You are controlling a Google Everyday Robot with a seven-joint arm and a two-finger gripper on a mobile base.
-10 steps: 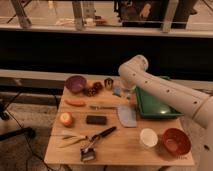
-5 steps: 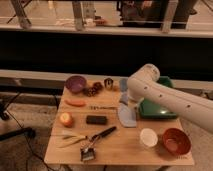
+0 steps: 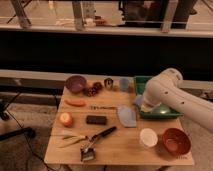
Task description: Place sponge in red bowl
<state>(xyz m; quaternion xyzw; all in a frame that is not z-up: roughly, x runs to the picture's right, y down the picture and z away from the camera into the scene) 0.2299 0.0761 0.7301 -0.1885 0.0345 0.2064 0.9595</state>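
Swung rightward since the earlier frame, the arm overhangs the green tray [image 3: 169, 116]. Its gripper [image 3: 141, 104] hangs at the tray's left edge, jaws together, seemingly pinching the sponge [image 3: 137, 101]. Carrying step; next, reach the red bowl [image 3: 175, 141] and release.

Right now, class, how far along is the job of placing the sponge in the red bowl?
Done: the grasp looks made. The gripper, at the green tray's left edge, has its jaws closed on a light-blue piece, apparently the sponge. In hand: the carry, with the arm over the right side of the table. Left: reach the red bowl at the front right, which holds no sponge, and release.
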